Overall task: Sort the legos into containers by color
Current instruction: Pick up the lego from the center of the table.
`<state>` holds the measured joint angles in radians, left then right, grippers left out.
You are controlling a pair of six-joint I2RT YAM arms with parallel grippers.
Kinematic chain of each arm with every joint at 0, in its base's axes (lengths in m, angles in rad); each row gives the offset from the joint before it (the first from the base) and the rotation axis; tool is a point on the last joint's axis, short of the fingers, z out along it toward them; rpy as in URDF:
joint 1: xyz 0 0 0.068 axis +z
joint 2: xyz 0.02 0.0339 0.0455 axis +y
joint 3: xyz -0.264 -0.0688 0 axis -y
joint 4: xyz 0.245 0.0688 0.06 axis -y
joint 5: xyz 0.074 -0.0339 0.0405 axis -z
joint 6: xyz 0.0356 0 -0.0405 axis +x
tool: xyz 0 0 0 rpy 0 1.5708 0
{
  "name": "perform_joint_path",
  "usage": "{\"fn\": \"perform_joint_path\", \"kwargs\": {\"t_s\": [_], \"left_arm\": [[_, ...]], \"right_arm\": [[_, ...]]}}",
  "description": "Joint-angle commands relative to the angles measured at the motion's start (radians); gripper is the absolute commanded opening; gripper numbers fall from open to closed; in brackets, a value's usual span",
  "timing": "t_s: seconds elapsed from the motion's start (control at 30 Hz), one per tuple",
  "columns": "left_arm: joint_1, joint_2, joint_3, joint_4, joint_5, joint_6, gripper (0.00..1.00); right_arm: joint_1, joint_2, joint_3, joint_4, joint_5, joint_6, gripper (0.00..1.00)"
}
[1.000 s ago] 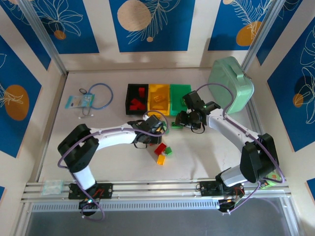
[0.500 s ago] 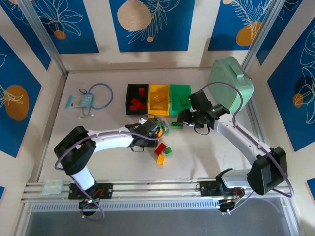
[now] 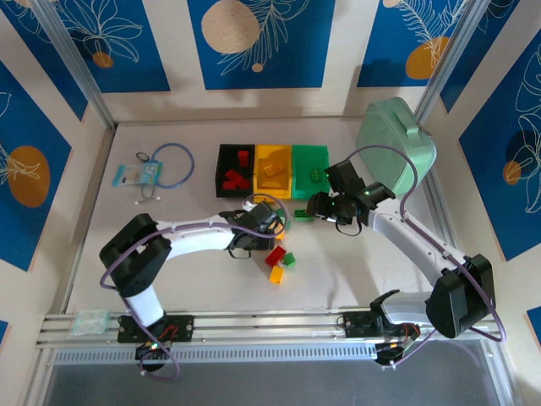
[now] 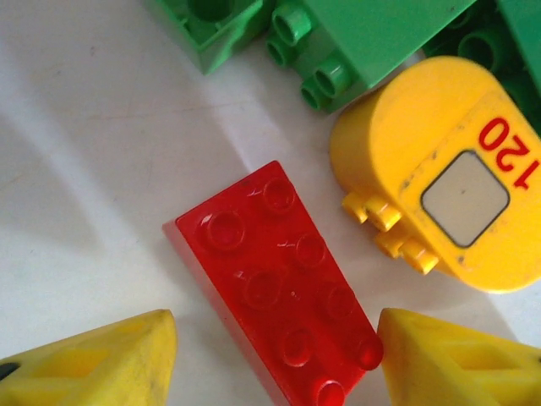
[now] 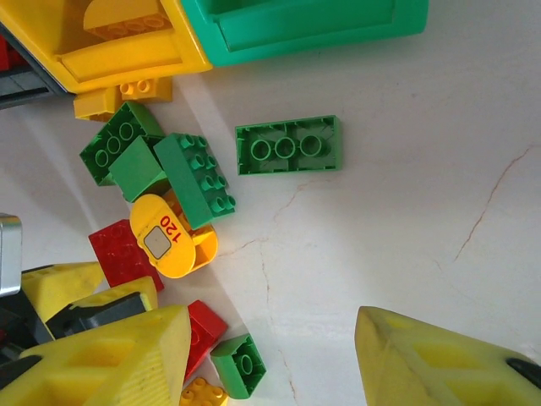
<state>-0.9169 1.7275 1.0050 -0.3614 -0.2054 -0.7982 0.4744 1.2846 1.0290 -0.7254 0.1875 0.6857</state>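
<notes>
The containers stand in a row at the back: black (image 3: 232, 169), yellow (image 3: 273, 169) and green (image 3: 309, 169), with legos in them. Loose legos lie in front. My left gripper (image 3: 267, 222) is open low over a red brick (image 4: 279, 279), one finger at each side of it (image 4: 275, 331). A yellow rounded piece marked 120 (image 4: 439, 178) and green bricks (image 4: 363, 34) lie beside it. My right gripper (image 3: 328, 208) is open above bare table (image 5: 270, 338). An upturned green brick (image 5: 288, 145) lies ahead of it, below the green bin (image 5: 304, 25).
A large mint-green case (image 3: 396, 144) leans at the back right. A blue cable loop (image 3: 173, 165) and a small packet (image 3: 138, 174) lie at the back left. More red, green and yellow bricks (image 3: 277, 260) sit nearer the arms.
The right arm's elbow has swung out to the right and its wrist has turned above the table. The left gripper has edged slightly right over the pile.
</notes>
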Motion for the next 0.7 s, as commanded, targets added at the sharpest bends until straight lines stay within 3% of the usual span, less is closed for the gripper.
{"fn": "perform_joint_path", "kwargs": {"t_s": [0.0, 0.2, 0.47, 0.67], "left_arm": [[-0.009, 0.04, 0.034, -0.056, -0.031, 0.014, 0.64], [-0.009, 0.064, 0.038, -0.074, -0.043, 0.011, 0.61], [-0.008, 0.04, 0.012, -0.083, -0.06, 0.014, 0.35], [-0.008, 0.008, 0.009, -0.118, -0.088, 0.014, 0.28]], "right_arm": [[-0.006, -0.026, -0.017, -0.009, 0.005, 0.012, 0.55], [-0.014, -0.028, -0.027, -0.004, 0.001, 0.011, 0.55], [-0.017, -0.033, -0.039, 0.006, -0.007, 0.016, 0.54], [-0.017, -0.037, -0.043, 0.007, -0.01, 0.017, 0.54]]}}
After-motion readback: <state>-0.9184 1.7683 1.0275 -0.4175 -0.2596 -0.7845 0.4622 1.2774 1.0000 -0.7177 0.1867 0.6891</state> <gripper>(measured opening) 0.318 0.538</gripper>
